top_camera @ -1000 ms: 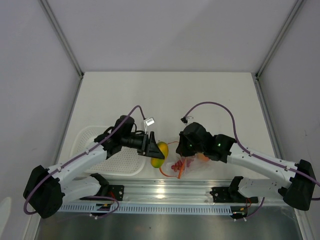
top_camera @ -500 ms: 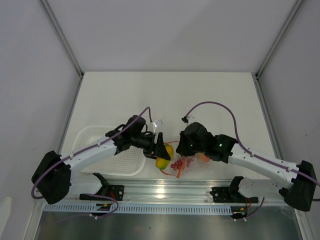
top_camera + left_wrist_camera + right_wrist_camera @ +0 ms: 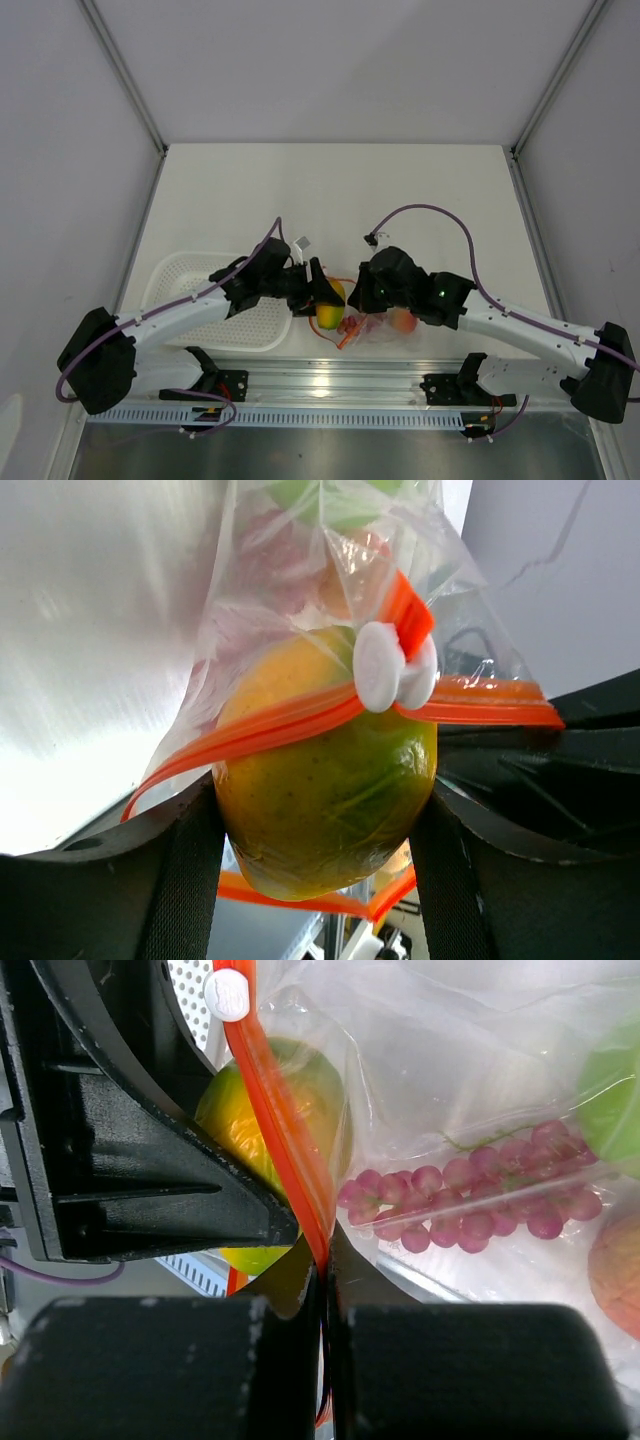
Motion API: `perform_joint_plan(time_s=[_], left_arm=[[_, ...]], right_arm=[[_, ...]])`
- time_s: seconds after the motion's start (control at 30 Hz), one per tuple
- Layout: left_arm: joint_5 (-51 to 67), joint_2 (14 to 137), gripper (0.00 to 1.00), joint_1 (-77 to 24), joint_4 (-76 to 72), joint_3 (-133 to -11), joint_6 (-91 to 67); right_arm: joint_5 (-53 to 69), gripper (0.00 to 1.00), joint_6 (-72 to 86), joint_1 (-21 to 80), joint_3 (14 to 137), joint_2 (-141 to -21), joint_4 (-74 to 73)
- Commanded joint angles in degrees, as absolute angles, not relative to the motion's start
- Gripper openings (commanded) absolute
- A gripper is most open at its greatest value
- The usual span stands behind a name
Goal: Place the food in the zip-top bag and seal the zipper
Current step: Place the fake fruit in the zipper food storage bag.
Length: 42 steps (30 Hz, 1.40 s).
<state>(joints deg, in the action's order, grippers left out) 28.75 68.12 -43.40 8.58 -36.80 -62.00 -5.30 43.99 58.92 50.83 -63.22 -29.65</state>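
My left gripper (image 3: 320, 815) is shut on the yellow-green mango (image 3: 325, 820), one finger on each side. The mango (image 3: 331, 303) sits in the mouth of the clear zip-top bag (image 3: 270, 600). One orange zipper (image 3: 260, 725) strip with its white slider (image 3: 395, 667) crosses over the mango and the other strip runs under it. My right gripper (image 3: 327, 1260) is shut on the zipper (image 3: 275, 1110), holding the bag (image 3: 385, 328) up at its mouth. Inside the bag lie red grapes (image 3: 480, 1195), a green apple (image 3: 615, 1100) and a peach (image 3: 615, 1270).
A white perforated basket (image 3: 185, 290) lies left of the bag under the left arm. The metal rail with both arm bases (image 3: 330, 385) runs along the near edge just below the bag. My two wrists stand very close together.
My left arm has moved the mango slightly to the right and down at the bag's mouth. The right gripper has kept its hold; the bag shifted slightly.
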Motion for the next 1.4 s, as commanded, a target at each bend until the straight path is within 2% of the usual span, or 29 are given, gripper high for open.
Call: perform_joint_plan(time_s=[0.0,0.23,0.3,0.4,0.43,0.5,0.63,0.77,0.8,0.83,0.9,1.37], left_arm=[[24.4,66.9,0.01,-44.9,3.8,-36.5,-66.4],[25.0,68.2,0.02,-46.2,2.3,-36.7,-65.6],[25.3,68.5,0.06,-46.4,1.9,-36.4,-65.4],[25.9,68.5,0.24,-46.7,0.9,-36.2,-64.6],[26.6,68.5,0.37,-46.7,0.5,-36.2,-64.1],[26.8,68.2,0.48,-46.9,0.4,-36.0,-63.5],[26.1,67.2,0.59,-47.0,1.0,-36.1,-61.8],[25.1,64.5,0.65,-47.1,1.1,-35.3,-60.5],[24.4,64.0,0.86,-47.1,1.3,-35.2,-59.9],[24.1,63.5,0.88,-47.1,1.7,-35.2,-59.5],[23.4,62.4,0.99,-47.1,2.6,-35.5,-58.8],[15.3,52.4,0.99,-47.4,13.1,-35.7,-52.8]], right_arm=[[-5.9,0.0,46.1,59.3,50.3,-61.0,-26.3],[-6.4,0.0,46.9,59.2,49.4,-59.2,-25.6],[-6.6,0.0,46.9,59.2,49.5,-59.0,-25.9],[-7.0,0.0,46.9,59.2,49.4,-58.6,-26.4],[-7.2,0.0,46.9,59.1,49.4,-58.2,-26.5],[-7.6,0.0,46.9,59.1,49.2,-57.8,-26.7],[-8.2,0.0,47.0,58.8,48.9,-56.6,-27.3],[-8.6,0.0,47.0,58.3,48.5,-55.7,-27.9],[-8.5,0.0,46.9,58.2,48.4,-55.5,-27.9],[-8.6,0.0,47.0,58.1,48.3,-55.4,-28.0],[-8.5,0.0,47.1,57.8,48.1,-55.2,-28.0],[-8.3,0.0,47.0,57.2,47.6,-54.2,-28.6]])
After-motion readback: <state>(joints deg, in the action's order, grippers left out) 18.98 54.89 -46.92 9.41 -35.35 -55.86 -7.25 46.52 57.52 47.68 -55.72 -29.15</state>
